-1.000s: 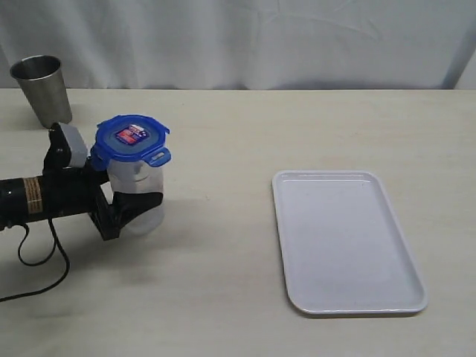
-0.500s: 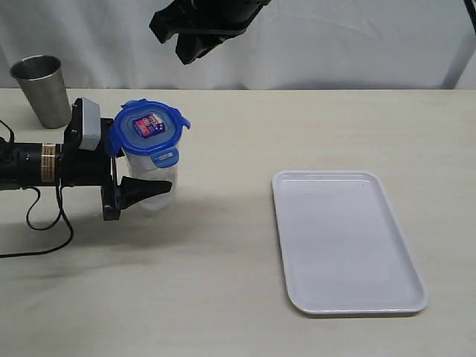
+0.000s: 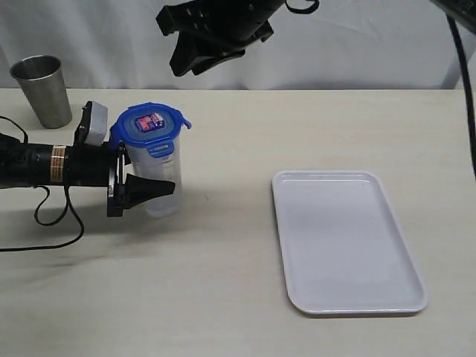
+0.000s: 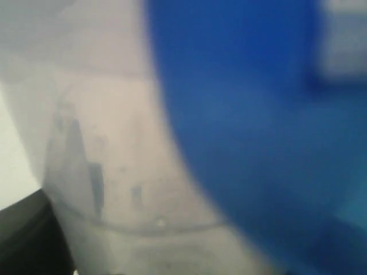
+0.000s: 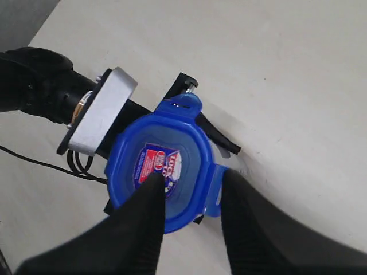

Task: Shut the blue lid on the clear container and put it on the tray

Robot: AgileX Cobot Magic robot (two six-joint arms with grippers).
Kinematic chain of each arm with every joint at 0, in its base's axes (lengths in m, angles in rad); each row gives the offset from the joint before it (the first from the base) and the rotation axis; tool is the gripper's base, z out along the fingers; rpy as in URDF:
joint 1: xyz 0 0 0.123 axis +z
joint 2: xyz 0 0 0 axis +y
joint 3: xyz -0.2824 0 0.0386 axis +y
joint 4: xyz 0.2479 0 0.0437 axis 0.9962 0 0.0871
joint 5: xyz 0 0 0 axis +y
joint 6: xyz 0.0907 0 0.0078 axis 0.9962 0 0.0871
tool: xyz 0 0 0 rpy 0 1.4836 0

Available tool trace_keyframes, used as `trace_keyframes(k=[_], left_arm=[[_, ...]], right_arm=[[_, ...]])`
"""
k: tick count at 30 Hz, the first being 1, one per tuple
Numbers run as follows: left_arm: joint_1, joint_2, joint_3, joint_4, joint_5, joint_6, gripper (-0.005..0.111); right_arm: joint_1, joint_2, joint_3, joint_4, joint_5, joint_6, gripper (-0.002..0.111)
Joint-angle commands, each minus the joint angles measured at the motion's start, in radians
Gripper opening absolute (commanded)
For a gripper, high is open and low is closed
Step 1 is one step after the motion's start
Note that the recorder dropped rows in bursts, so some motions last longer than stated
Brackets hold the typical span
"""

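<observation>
The clear container (image 3: 152, 165) stands upright at the left of the table, with the blue lid (image 3: 151, 124) resting on its mouth and its flaps sticking outward. My left gripper (image 3: 160, 184) reaches in from the left and is shut on the container's body below the lid. The left wrist view is a close blur of the lid (image 4: 246, 114) and the container wall (image 4: 114, 172). My right gripper (image 3: 195, 56) hangs open above. In its wrist view its fingers (image 5: 150, 197) straddle the lid (image 5: 192, 146) from overhead without touching it. The white tray (image 3: 346, 242) lies to the right.
A steel cup (image 3: 41, 89) stands at the back left corner. The left arm's cable (image 3: 44, 223) loops over the table in front of that arm. A white curtain closes off the back edge.
The left gripper has carried the container with the lid to the right. The right arm has come in from the top and now hangs above the lid.
</observation>
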Motion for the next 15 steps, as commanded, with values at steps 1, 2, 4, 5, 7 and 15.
trace_keyframes(k=[1,2,4,5,7,15], left_arm=[[-0.001,0.006,-0.002,0.054,0.021,0.009,0.000],[-0.001,0.006,-0.002,0.057,0.021,0.017,0.000],[-0.001,0.006,-0.002,0.057,0.021,0.017,0.000],[-0.001,0.006,-0.002,0.057,0.021,0.017,0.000],[-0.001,0.006,-0.002,0.057,0.021,0.019,0.000],[-0.001,0.006,-0.002,0.057,0.021,0.019,0.000]], right_arm=[[-0.015,0.050,0.012,0.059,0.010,-0.016,0.033],[-0.015,0.057,0.012,0.059,0.010,-0.016,0.034],[-0.015,0.076,0.012,0.059,0.010,-0.017,0.039],[-0.015,0.084,0.012,0.059,0.010,-0.025,0.044],[-0.015,0.092,0.012,0.059,0.010,-0.038,0.052],[-0.013,0.097,0.012,0.097,0.010,-0.036,0.056]])
